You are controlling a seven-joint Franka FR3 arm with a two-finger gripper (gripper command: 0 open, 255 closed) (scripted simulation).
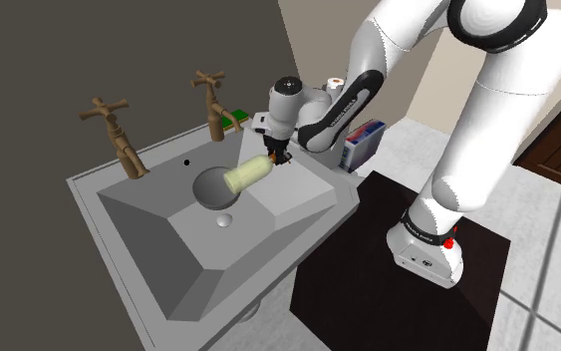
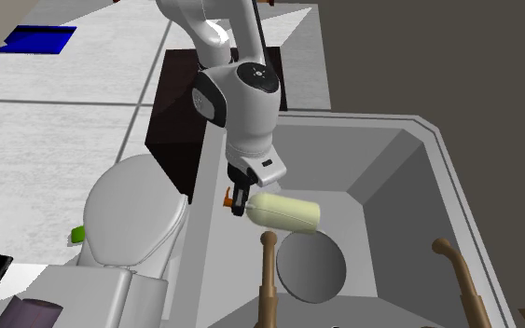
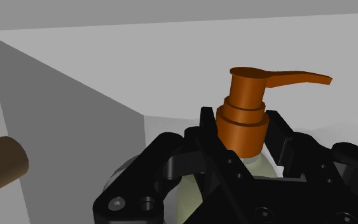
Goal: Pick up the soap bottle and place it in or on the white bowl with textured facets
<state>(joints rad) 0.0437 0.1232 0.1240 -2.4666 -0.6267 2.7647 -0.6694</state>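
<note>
Black fingers of the hand are closed tight on one soap bottle, gripping its neck just under the orange pump. I count one bottle, one grey bowl, two brown taps and one grey sink. In the shoulder view the pale bottle hangs sideways over the bowl's rim, within the basin. The second exterior view adds a white toilet beside the sink. The shoulder view adds a blue-and-white box just beyond the sink's corner.
</note>
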